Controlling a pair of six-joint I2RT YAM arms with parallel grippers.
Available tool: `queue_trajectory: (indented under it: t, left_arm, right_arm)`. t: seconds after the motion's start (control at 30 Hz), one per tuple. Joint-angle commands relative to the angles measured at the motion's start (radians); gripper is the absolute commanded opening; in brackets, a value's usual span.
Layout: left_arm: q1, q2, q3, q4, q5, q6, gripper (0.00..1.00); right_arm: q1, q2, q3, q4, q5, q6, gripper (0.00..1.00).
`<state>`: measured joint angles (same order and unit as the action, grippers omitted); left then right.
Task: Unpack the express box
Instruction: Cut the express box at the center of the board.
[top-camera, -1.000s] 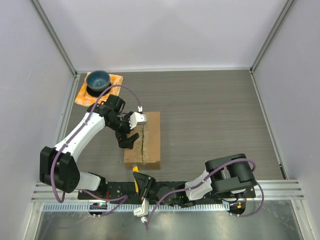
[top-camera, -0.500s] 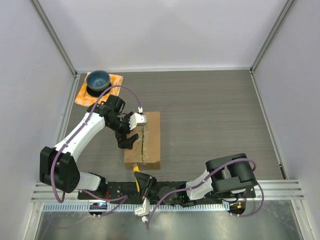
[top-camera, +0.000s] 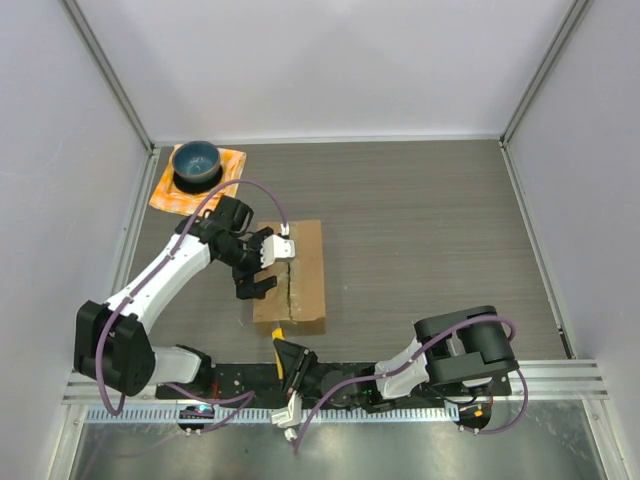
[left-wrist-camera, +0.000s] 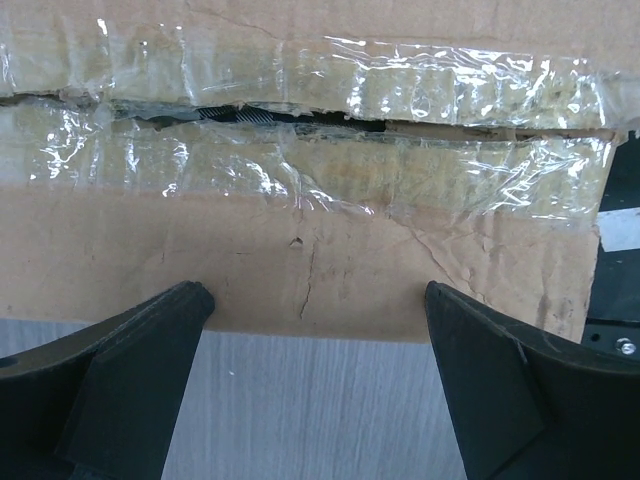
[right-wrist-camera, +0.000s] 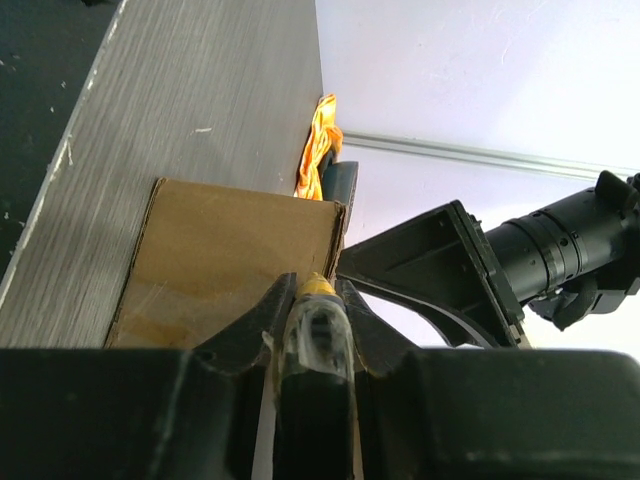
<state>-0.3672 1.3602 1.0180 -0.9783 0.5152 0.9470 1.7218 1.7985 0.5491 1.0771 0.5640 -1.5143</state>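
One table of grey wood grain carries everything. Two arms work over it: the left arm reaches from the near-left corner toward the middle, and the right arm lies folded low along the near edge.

One express box lies left of the table's centre, its long side running from near to far. A single taped seam runs along its top. In the left wrist view the shiny tape is wrinkled and the seam shows a dark split between the two flaps.

The left gripper is at the box's left long edge with its two fingers spread wide and nothing between them. Whether the tips touch the cardboard cannot be told.

One orange cloth lies in the far-left corner, well apart from the box, and one blue bowl stands on it.

The right gripper sits just beside the box's near short end, its two fingers clenched on one yellow-tipped tool that points toward the box.
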Motion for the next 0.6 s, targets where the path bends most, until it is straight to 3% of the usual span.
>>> queue_trajectory:
  t: [0.0, 0.57]
  left_arm:
    - [-0.025, 0.086, -0.148, 0.018, -0.164, -0.004, 1.00]
    - [-0.055, 0.062, -0.292, 0.079, -0.270, 0.087, 1.00]
  right_arm:
    - [-0.011, -0.044, -0.006, 0.093, 0.066, 0.026, 0.01]
    - [-0.008, -0.085, -0.041, 0.087, 0.111, 0.059, 0.01]
